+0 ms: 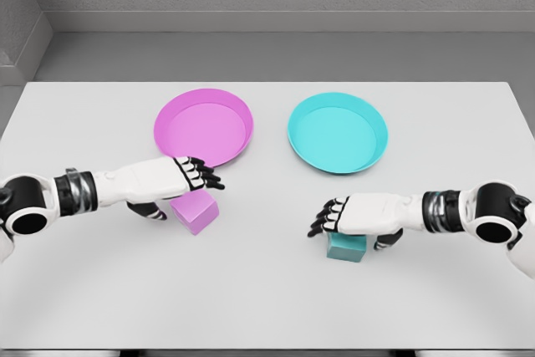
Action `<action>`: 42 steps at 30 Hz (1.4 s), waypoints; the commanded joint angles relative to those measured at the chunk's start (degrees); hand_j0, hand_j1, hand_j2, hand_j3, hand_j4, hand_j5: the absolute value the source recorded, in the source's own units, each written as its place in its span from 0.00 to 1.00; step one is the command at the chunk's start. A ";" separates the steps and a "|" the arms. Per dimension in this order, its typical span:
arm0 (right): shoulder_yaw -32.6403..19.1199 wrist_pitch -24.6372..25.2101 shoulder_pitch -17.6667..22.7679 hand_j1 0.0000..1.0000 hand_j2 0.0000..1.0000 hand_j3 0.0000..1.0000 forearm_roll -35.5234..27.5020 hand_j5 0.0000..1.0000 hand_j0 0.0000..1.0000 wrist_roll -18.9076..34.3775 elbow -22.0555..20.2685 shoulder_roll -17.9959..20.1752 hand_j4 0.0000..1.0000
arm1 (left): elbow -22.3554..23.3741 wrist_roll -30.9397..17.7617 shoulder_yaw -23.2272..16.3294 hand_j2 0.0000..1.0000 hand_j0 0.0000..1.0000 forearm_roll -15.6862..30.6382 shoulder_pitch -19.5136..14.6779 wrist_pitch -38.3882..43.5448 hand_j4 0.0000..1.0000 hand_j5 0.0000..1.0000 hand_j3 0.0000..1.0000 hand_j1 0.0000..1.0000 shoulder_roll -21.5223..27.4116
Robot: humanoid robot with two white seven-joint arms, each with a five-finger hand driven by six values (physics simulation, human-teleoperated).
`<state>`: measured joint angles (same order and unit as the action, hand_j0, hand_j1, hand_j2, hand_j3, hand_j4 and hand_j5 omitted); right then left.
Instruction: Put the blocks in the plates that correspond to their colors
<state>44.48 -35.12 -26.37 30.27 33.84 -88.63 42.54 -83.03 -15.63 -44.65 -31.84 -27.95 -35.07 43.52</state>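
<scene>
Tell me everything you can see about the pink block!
The pink block is a small cube in matte magenta with plain, smooth faces, like plastic. It sits flat on the white table, turned so one corner points toward the camera. It lies just in front of the pink plate, not in it. The left hand is right above its back edge, hiding part of the top. Whether the fingers touch it cannot be seen.
</scene>
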 commanded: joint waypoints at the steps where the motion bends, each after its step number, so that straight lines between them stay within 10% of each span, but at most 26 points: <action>1: -0.01 0.12 0.00 1.00 1.00 1.00 -0.04 1.00 1.00 0.00 0.57 -0.18 1.00 | 0.06 0.08 -0.35 1.00 1.00 0.29 0.00 0.07 1.00 1.00 1.00 1.00 -0.01; 42: 0.70 0.12 -0.09 0.65 0.65 0.65 1.81 0.65 0.65 1.16 -0.14 -2.46 0.65 | 4.89 -0.01 -1.67 1.00 1.00 0.02 -0.35 0.07 1.00 1.00 1.00 1.00 -2.56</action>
<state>45.22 -35.21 -26.46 32.46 34.92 -88.68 40.04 -78.38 -15.65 -46.26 -32.18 -28.30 -35.07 41.13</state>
